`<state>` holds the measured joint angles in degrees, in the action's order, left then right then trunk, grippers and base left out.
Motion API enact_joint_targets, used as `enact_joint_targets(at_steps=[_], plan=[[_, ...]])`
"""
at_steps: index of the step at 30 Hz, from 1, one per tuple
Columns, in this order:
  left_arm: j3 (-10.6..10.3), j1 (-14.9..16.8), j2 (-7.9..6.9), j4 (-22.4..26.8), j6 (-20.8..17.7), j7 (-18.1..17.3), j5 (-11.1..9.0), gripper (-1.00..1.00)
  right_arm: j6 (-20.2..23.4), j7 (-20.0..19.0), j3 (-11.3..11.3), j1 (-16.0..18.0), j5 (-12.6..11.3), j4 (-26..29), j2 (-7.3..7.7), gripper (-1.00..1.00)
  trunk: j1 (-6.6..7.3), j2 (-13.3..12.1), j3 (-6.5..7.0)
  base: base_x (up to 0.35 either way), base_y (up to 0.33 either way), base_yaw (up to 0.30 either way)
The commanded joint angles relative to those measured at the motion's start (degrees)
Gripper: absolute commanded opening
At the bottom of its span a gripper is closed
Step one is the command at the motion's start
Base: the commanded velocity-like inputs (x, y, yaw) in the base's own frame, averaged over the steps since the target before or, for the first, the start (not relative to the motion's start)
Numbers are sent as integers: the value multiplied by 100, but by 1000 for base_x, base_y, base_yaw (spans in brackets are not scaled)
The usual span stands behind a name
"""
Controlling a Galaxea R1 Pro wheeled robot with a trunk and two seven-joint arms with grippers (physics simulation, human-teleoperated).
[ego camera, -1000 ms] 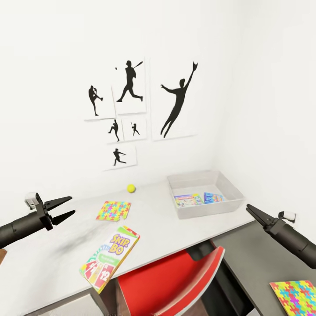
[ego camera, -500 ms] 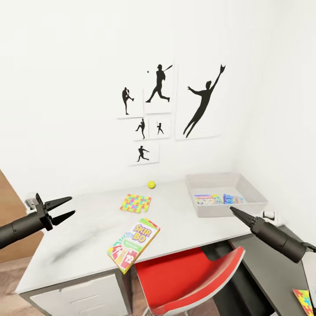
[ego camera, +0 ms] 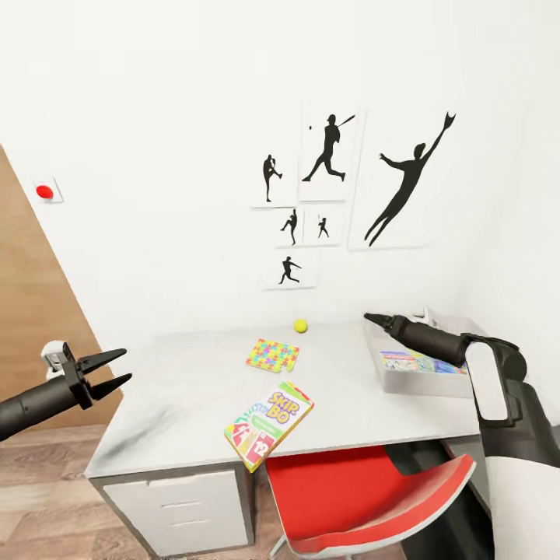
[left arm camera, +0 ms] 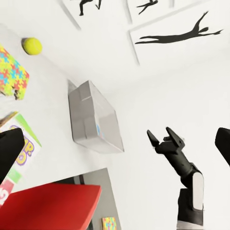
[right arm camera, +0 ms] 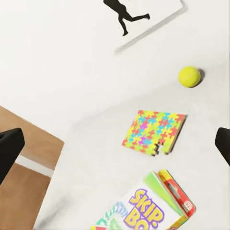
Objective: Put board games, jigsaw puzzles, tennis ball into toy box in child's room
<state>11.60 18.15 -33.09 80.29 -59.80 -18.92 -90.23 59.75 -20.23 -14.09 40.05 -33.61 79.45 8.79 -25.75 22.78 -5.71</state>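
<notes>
Right arm (ego camera: pixel 435 342) swung up over toy box (ego camera: pixel 404 377), jaws open; left jaws open.

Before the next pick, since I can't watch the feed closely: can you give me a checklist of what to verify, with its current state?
1. Left end effector open and empty: ok.
2. Right end effector open: ok, as the left wrist view shows it.
3. Colourful Skip-Bo game box fully on the pale desk top: not ok, it overhangs the front edge.
4. Multicoloured jigsaw sheet lying flat and unobstructed: ok.
5. Small yellow-green ball at rest near the wall: ok.
6. Pale grey tray has room left: ok, though right arm covers part.
</notes>
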Motion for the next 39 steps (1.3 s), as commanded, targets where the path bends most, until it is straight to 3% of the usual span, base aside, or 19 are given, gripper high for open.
enact_joint_targets(at_steps=[1, 6, 9, 17, 24, 29, 33, 35, 39], plan=[[4, 10, -6, -4, -20, -50, 48, 100, 25, 36, 23, 121, 51, -175, -1, 100, -3, 14, -13, -7, 4, 282], [1, 7, -86, -15, -20, -50, 49, 100, 25, 708, 265, 694, 95, -1160, -12, 100, -3, 14, -13, -3, 2, 252], [0, 5, -123, -58, -20, -50, 49, 100, 25, 1420, 546, 874, 70, -1512, -17, 100, -3, 14, -13, -1, 0, 73], [0, 4, -134, -67, -20, -50, 54, 100, 25, 1647, 619, 898, 117, -1619, -72, 100, -3, 14, -13, 0, 24, 8], [8, 10, -136, -87, -20, -50, 58, 100, 25, 2173, 677, 899, 123, -1655, -93, 100, -3, 14, -13, 0, 217, 1], [12, 10, -140, -92, -20, -47, 67, 100, 25, 2442, 977, 903, 112, -1929, -118, 100, -3, 14, -14, 0, 171, 0], [10, 12, -137, -92, -20, -46, 206, 100, 25, 2548, 1129, 924, 124, -2138, -307, 100, -3, 14, -26, 0, 38, 18], [11, 13, -137, -92, -20, -48, 318, 100, 25, 2737, 1164, 993, 130, -2265, -447, 100, -3, 14, -40, 0, 11, 61], [16, 13, -136, -92, -20, -49, 418, 100, 25, 3140, 1187, 1107, 118, -2492, -589, 100, -3, 14, -72, 0, 5, 75]])
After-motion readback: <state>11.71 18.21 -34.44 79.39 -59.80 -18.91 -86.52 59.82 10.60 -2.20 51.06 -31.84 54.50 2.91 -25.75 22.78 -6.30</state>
